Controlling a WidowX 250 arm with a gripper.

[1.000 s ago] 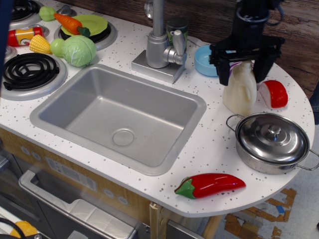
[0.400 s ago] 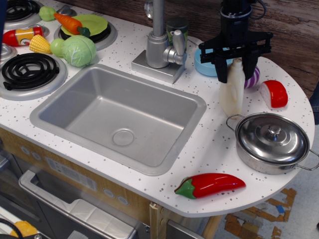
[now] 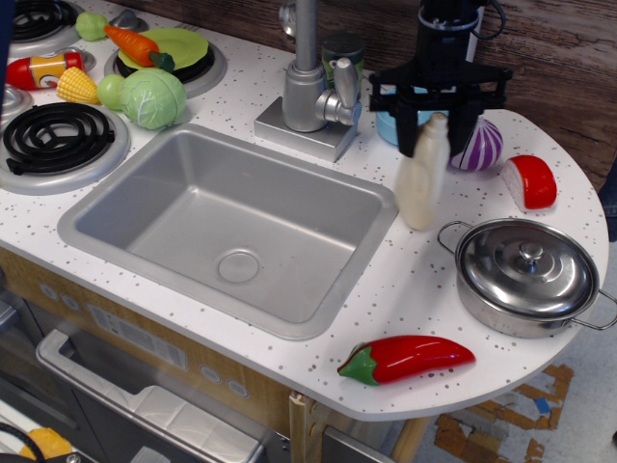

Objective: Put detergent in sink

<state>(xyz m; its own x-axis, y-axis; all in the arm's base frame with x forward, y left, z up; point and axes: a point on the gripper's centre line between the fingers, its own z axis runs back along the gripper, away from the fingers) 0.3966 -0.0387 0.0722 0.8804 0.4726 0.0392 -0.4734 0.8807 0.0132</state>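
White speckled countertop (image 3: 424, 289), wood-plank wall behind. Grey sink (image 3: 231, 227) set at centre. Just right of sink rim: cream detergent (image 3: 421, 178), blurred, its cap pinched in black gripper (image 3: 436, 118). Steel pot (image 3: 525, 275) farther right.

The gripper (image 3: 437, 123) has carried the detergent (image 3: 421, 176) left, uncovering the onion (image 3: 479, 147).

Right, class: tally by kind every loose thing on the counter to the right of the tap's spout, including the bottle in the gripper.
Toy foods: 3 (onion, red-and-white wedge, red pepper)
Vessels: 2 (steel pot, blue bowl)
Bottles: 1 (detergent)
Tins: 1 (dark can)
Total: 7
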